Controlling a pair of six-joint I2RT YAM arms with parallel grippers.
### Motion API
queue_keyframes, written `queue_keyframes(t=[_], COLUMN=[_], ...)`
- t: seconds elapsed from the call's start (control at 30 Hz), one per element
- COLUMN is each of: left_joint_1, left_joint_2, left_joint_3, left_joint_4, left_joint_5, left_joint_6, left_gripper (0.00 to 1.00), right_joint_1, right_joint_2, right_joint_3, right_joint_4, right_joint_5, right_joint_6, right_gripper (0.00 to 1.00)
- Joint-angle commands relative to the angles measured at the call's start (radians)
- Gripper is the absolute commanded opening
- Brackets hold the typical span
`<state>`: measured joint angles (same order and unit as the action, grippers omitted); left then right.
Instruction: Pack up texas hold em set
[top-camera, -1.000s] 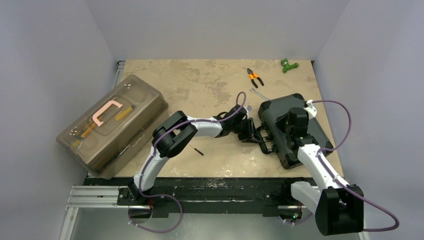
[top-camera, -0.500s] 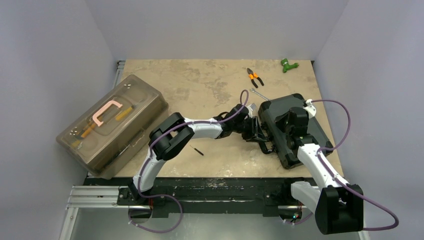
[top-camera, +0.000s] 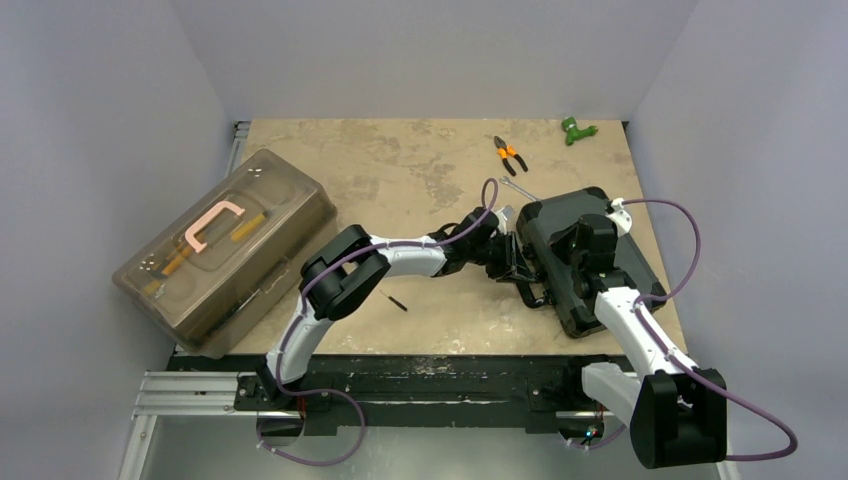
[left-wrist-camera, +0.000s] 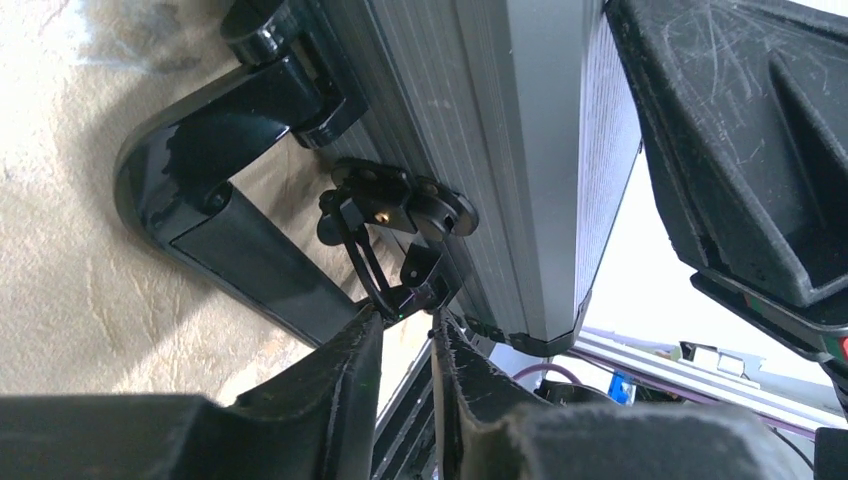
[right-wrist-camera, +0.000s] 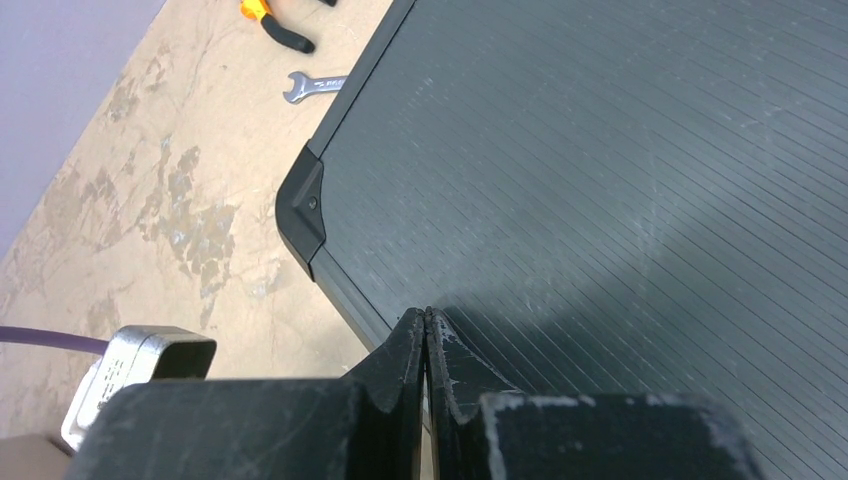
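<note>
Closed case (top-camera: 545, 235) at 3 o'clock on table (top-camera: 400, 170); shown only by left wrist: left claw (left-wrist-camera: 408, 322) barely parted, pinching latch (left-wrist-camera: 405, 195). Right claw (right-wrist-camera: 427, 318) shut, empty, over case; contact unclear; latch indistinct overhead.

High rear overview; both wrist views close on the black case (top-camera: 548, 230).

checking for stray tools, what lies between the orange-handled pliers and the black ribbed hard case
A small silver open-ended wrench lies there, seen in the top and right wrist views.
</note>
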<state>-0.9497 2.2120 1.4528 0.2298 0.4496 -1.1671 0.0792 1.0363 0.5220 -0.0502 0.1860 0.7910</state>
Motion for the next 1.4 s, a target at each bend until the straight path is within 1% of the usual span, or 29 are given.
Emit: queue_keyframes(t=[0.0,0.13,0.17,0.27,0.43,0.6,0.67,0.7,0.8,0.87,1.0,1.1,1.2,1.23,1.37], left_joint_1=[-0.001,0.0,0.0,0.0,0.0,0.0,-0.001,-0.001,0.0,0.0,0.0,0.004,0.009,0.011,0.024], left_joint_2=[0.018,0.016,0.016,0.015,0.013,0.044,0.03,0.009,-0.055,-0.057,-0.035,-0.038,-0.023,-0.016,0.015], left_joint_3=[0.066,0.087,0.092,0.106,0.134,0.191,0.175,0.144,-0.008,-0.063,-0.1,-0.135,-0.126,-0.121,-0.096], left_joint_4=[0.025,-0.003,-0.006,-0.013,-0.027,-0.049,-0.041,-0.036,0.021,0.107,0.174,0.185,0.175,0.176,0.193], left_joint_5=[0.02,0.015,0.015,0.016,0.023,0.049,0.041,0.021,-0.04,-0.036,-0.044,-0.08,-0.078,-0.078,-0.064], left_joint_6=[0.037,0.041,0.042,0.046,0.057,0.055,0.051,0.049,-0.018,-0.077,-0.136,-0.151,-0.143,-0.142,-0.149], left_gripper=[0.21,0.16,0.13,0.0,0.0,0.0,0.0,0.0,0.23,0.31,0.32,0.37,0.38,0.37,0.28], right_joint_1=[0.008,0.007,0.008,0.008,0.008,0.008,0.008,0.008,0.008,0.007,0.008,0.007,0.008,0.008,0.008], right_joint_2=[0.061,0.061,0.044,0.061,0.064,0.064,0.065,0.065,0.066,0.066,0.067,0.064,0.064,0.064,0.064], right_joint_3=[-0.068,-0.068,-0.069,-0.068,-0.069,-0.069,-0.07,-0.069,-0.07,-0.07,-0.068,-0.07,-0.072,-0.07,-0.07], right_joint_4=[-0.241,-0.241,-0.241,-0.24,-0.239,-0.237,-0.238,-0.238,-0.235,-0.235,-0.236,-0.237,-0.235,-0.236,-0.236], right_joint_5=[-0.055,-0.055,-0.055,-0.055,-0.055,-0.055,-0.056,-0.056,-0.056,-0.057,-0.057,-0.057,-0.057,-0.058,-0.059], right_joint_6=[-0.042,-0.042,-0.042,-0.042,-0.042,-0.044,-0.044,-0.044,-0.044,-0.044,-0.043,-0.044,-0.044,-0.044,-0.044], right_gripper=[0.01,0.01,0.01,0.01,0.01,0.01,0.0,0.0,0.0,0.0,0.0,0.0,0.0,0.0,0.0])
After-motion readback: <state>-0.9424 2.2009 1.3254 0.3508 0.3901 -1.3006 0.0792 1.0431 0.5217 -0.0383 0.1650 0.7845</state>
